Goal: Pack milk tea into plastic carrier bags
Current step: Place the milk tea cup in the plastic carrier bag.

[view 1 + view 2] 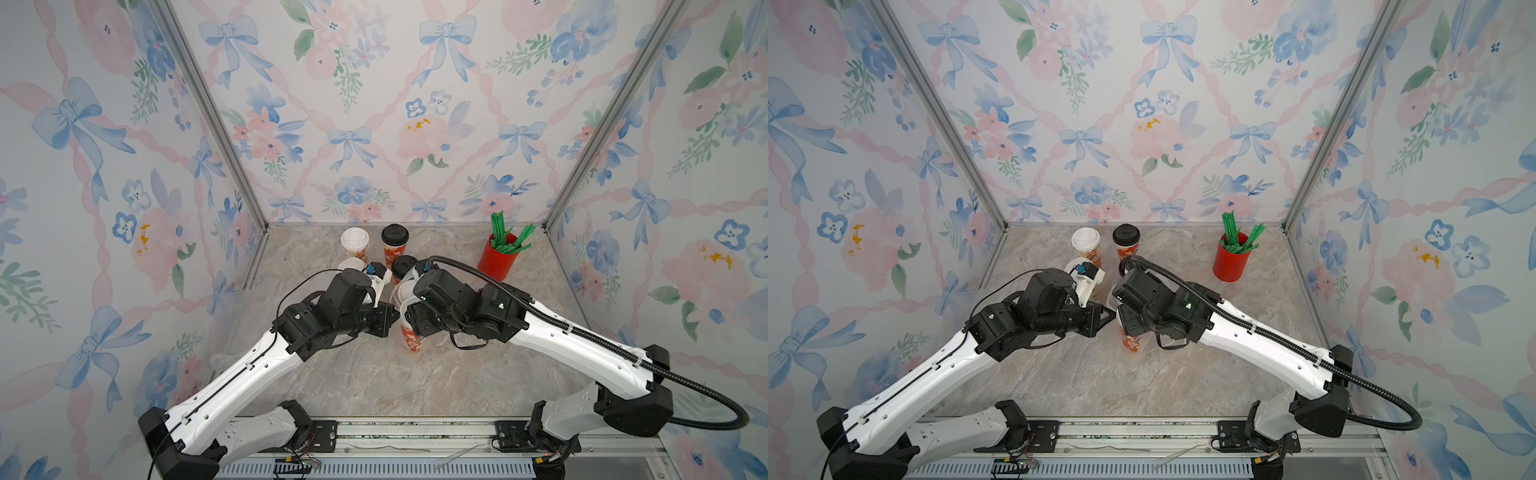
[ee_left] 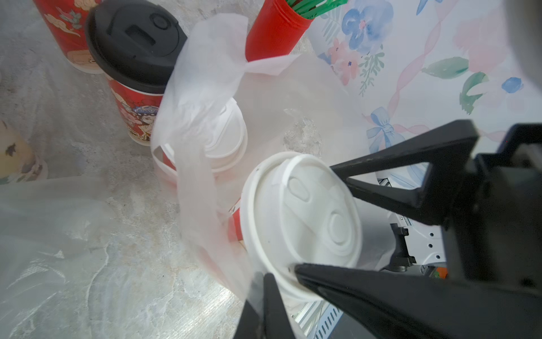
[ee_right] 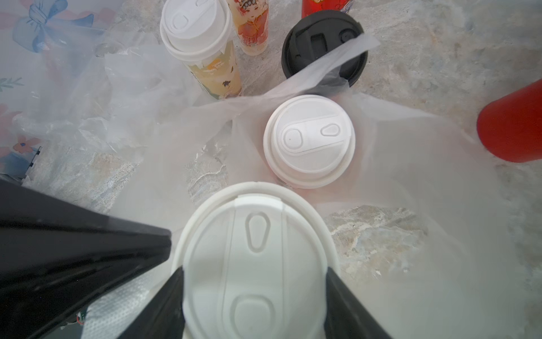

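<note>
On the marble surface (image 1: 374, 382), the right end effector (image 3: 253, 273) grips a white-lidded red cup (image 3: 255, 229), one jaw on each side of its lid, at the open mouth of a clear bag (image 3: 410, 152). A second cup (image 3: 309, 141), also white-lidded, stands inside the bag just beside it. The left end effector (image 2: 261, 296) is closed, pinching the bag's rim. Behind, outside the bag, stand black-lidded cups (image 1: 395, 237), cream cups (image 1: 354, 241) and a straw cup (image 1: 498, 257).

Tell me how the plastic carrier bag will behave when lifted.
Probably floppy: the carrier bag droops in crinkled folds around the white-lidded cup. Likely very light: its film is thin enough to show the tabletop through it.
</note>
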`<state>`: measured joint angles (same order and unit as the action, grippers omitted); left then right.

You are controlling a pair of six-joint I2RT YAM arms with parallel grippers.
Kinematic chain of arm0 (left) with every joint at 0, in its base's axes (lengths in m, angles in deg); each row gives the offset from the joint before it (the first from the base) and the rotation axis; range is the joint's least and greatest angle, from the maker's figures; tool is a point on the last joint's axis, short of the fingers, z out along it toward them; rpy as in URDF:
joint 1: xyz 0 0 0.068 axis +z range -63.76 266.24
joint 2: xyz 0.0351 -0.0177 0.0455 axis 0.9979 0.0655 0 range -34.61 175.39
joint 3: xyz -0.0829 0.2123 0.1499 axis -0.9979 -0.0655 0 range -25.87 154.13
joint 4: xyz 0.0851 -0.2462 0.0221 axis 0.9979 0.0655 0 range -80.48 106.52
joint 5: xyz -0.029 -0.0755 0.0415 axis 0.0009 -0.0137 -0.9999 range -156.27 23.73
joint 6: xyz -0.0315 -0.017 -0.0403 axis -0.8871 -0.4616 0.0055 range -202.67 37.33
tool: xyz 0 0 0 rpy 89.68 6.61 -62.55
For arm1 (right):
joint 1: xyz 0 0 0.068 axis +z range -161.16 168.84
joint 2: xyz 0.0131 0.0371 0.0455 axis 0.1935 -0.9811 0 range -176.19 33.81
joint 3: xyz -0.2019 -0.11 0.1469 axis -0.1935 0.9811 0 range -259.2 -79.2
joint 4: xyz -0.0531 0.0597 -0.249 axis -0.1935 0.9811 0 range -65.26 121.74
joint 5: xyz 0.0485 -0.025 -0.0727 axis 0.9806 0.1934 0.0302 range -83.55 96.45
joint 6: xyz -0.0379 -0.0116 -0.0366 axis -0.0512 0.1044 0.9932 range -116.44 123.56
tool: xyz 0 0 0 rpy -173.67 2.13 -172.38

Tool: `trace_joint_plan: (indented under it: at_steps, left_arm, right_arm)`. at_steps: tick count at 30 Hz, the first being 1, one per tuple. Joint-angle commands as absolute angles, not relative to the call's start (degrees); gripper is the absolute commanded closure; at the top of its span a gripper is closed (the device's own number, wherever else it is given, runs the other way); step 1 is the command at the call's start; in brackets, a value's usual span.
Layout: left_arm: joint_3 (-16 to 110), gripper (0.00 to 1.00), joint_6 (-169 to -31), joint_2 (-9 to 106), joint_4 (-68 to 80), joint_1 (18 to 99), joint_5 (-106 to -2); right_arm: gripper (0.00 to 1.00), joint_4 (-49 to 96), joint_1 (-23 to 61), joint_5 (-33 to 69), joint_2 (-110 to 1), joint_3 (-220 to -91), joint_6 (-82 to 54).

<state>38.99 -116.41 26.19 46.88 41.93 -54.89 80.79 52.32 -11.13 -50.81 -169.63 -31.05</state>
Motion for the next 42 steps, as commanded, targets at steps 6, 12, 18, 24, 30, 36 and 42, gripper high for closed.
trace_joint_plan:
  at_steps: [6, 12, 18, 24, 30, 36, 42]
  left_arm:
    - [41.05, 1.00, -117.11, 25.60, 46.34, 41.49, -55.86]
    - [41.23, 1.00, -117.50, 24.89, 46.34, 41.52, -56.50]
    - [41.19, 1.00, -117.78, 24.08, 46.34, 41.51, -57.33]
    - [40.33, 1.00, -117.49, 24.48, 46.43, 41.60, -57.42]
    - [38.93, 1.00, -116.64, 25.20, 46.56, 41.69, -58.22]
    - [37.33, 1.00, -116.49, 24.91, 46.61, 42.71, -58.73]
    - [36.74, 1.00, -116.28, 24.19, 46.61, 43.91, -58.62]
  right_arm:
    - [0.45, 73.52, 52.68, -12.37, -49.84, -162.27, -31.86]
    - [0.44, 71.63, 52.43, -12.10, -51.24, -158.20, -33.47]
    - [0.37, 71.68, 52.27, -11.66, -52.56, -157.00, -33.25]
    - [0.19, 73.24, 52.25, -10.89, -52.00, -159.10, -32.67]
    - [0.15, 74.85, 52.29, -10.69, -49.50, -162.35, -32.57]
    - [0.16, 78.18, 50.92, -11.75, -45.74, -165.15, -33.31]
    - [0.19, 87.31, 47.77, -12.40, -41.26, -166.72, -39.05]
